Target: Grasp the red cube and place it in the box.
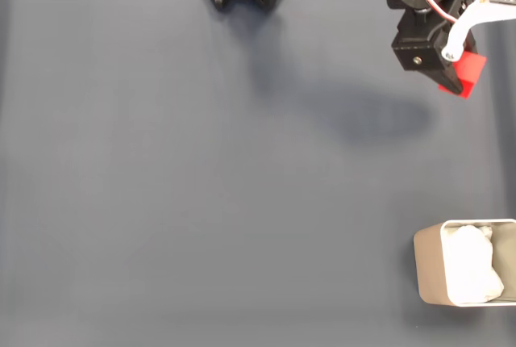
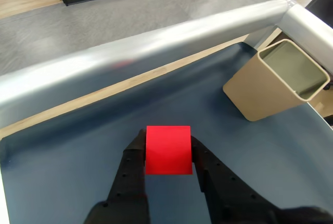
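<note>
- My gripper is clamped on the red cube; in the wrist view a black finger presses each side face, and the cube sits squarely between them near their tips.
- In the fixed view the cube hangs at my fingertips in the top right corner, with my shadow falling to its left on the dark mat. I judge that I am carrying it clear of the surface.
- The box lies ahead of me and off to my right in the wrist view, well apart from the cube. In the fixed view the box sits in the bottom right corner with crumpled white paper inside.
- The step in hand, as I read it, is the carry to the box, with the release yet to come.
- To do it well, I should keep my squeeze steady, since the cube rides close to my fingertips and a loose hold could let it slip.
- I should travel high enough to pass over the near wall, as its thin rim would be easy to clip.
- I should stop with the cube over the middle of the opening, above the paper, then lower a little before letting go, so it doesn't bounce out.
</note>
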Tool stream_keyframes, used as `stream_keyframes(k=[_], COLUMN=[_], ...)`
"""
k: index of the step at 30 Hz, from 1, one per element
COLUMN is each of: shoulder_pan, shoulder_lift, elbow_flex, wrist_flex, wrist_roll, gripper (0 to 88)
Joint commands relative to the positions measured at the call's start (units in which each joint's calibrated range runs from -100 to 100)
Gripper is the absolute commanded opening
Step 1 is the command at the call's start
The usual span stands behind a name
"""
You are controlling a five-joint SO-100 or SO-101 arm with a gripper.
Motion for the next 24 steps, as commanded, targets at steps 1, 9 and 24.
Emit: stream_keyframes(k=[1, 9, 24], shoulder_pan=[0.89, 3.09, 8.63], shoulder_lift=[1.22, 6.86, 15.09], elbow_flex=[-5.88, -14.27, -27.59], wrist_flex=[0.35, 0.59, 2.15], wrist_roll=[-0.73, -1.12, -1.61], gripper=[4.1, 4.1, 4.1])
